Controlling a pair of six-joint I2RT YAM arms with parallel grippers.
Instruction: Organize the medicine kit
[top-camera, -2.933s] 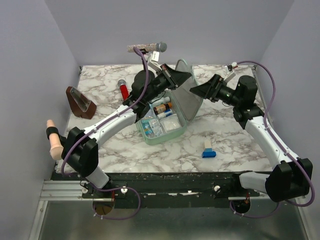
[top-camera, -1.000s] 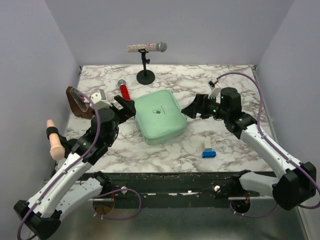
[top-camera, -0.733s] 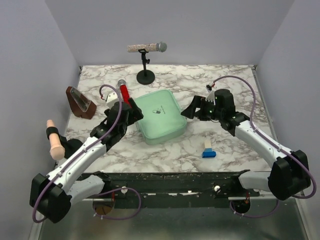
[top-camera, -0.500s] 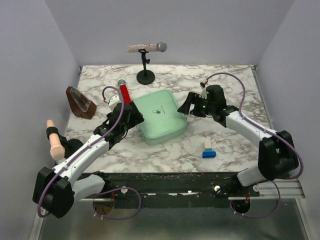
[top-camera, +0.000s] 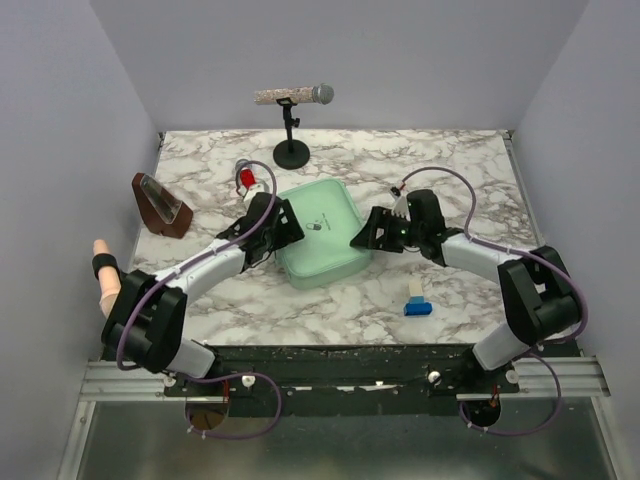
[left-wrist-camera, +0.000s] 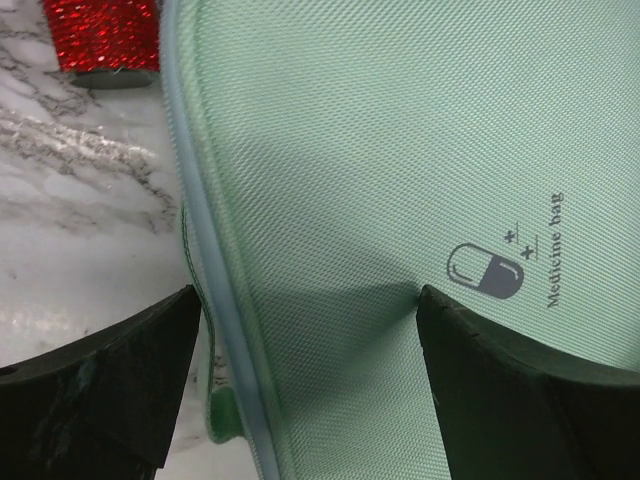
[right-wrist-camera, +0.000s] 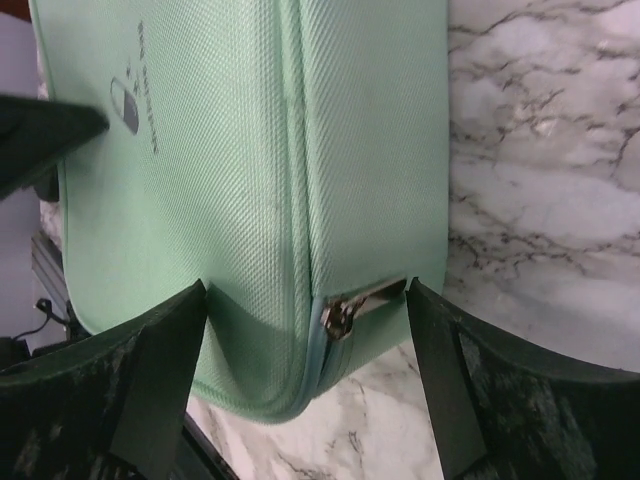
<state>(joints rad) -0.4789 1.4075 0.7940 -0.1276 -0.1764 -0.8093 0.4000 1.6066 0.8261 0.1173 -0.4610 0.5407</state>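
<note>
The medicine kit (top-camera: 322, 237) lies closed in the middle of the table, a mint-green case with a dark pill logo (left-wrist-camera: 485, 272) on its lid. My left gripper (top-camera: 281, 229) is open at its left edge. In the left wrist view the left gripper (left-wrist-camera: 310, 385) straddles the kit's rim (left-wrist-camera: 205, 250), one finger (left-wrist-camera: 100, 390) over marble and the other (left-wrist-camera: 530, 390) over the lid. My right gripper (top-camera: 366, 236) is open at the kit's right side. In the right wrist view the right gripper (right-wrist-camera: 308, 375) brackets a corner with the metal zipper pull (right-wrist-camera: 362, 303).
A small blue-and-white box (top-camera: 418, 299) lies near the front right. A red glittery microphone (top-camera: 245, 177) is partly hidden behind my left arm. A microphone on a stand (top-camera: 292, 98) is at the back, a brown wedge (top-camera: 160, 205) at the left.
The kit, open with its contents showing in the earliest frame, is closed. Over the last second both grippers moved inward from either side until they reached the kit's edges.
</note>
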